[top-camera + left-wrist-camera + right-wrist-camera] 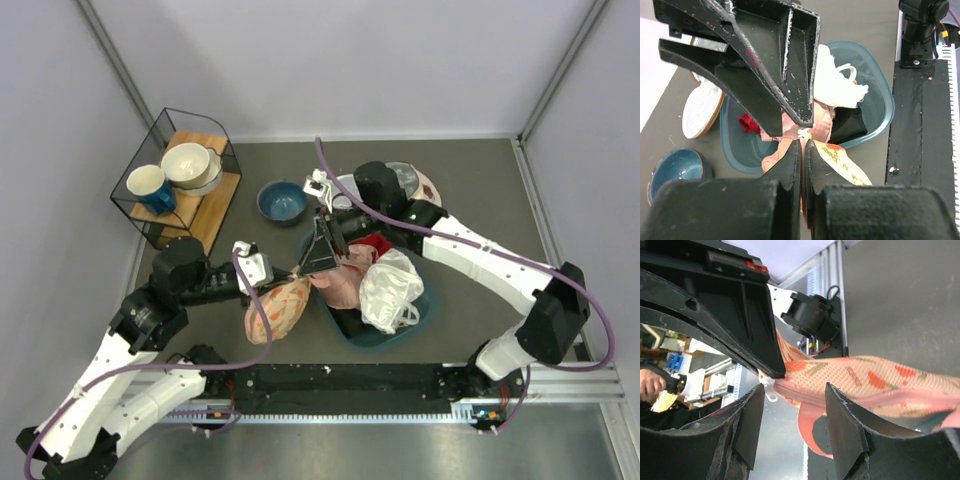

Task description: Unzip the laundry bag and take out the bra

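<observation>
Now your left jaws pinch the laundry bag (280, 308) shut, and your right jaws stand parted at its zip.
Clamped at its top edge by your left gripper (802, 146), the peach-pink bag droops just beside the teal basin's (415, 322) left rim, above the table (480, 180). Your right gripper (795, 390) straddles the zipped edge, with the white zip pull (771, 390) near one finger.
</observation>
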Available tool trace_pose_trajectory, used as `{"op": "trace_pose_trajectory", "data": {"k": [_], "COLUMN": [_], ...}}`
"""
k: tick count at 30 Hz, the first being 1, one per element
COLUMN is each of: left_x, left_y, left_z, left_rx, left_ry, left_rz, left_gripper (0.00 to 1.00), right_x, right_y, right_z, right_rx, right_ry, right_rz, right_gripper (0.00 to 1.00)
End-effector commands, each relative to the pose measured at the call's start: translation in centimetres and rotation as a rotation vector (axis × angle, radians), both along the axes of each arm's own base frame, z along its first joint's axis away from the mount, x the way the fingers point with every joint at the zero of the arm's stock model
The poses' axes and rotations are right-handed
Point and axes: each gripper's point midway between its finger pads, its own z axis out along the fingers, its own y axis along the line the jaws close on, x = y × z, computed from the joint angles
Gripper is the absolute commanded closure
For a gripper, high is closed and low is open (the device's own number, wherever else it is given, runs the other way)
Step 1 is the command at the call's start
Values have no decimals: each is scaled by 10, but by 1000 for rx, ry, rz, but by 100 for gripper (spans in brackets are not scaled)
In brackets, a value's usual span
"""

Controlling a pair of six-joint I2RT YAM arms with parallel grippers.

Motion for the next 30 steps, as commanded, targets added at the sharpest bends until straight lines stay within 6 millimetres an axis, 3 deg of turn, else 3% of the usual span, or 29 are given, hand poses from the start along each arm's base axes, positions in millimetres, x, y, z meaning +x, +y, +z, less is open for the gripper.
{"op": "trace_pose_trajectory", "data": {"k": [1,3,10,22,30], "left_x": [1,1,1,1,1], "left_y": [0,0,0,0,0], "left_z": [18,17,16,17,17], "left_rx": [-39,-39,-38,-40,-41], "left_ry": [-61,-59,-54,-55,-54], "left_rz": [-1,1,3,3,4], "left_gripper": [100,100,100,100,100], "right_x": [-2,0,-4,-17,-17], "right_y": [-5,-8,-20,-5,3], "right_z": [13,7,17,12,20], "right_rx": [9,-6,8,-42,-34], "right_ry": [-84,-94,-147,-212,-236], "right_rz": [-99,-135,-197,-188,-190], "right_gripper": [50,50,50,50,54]}}
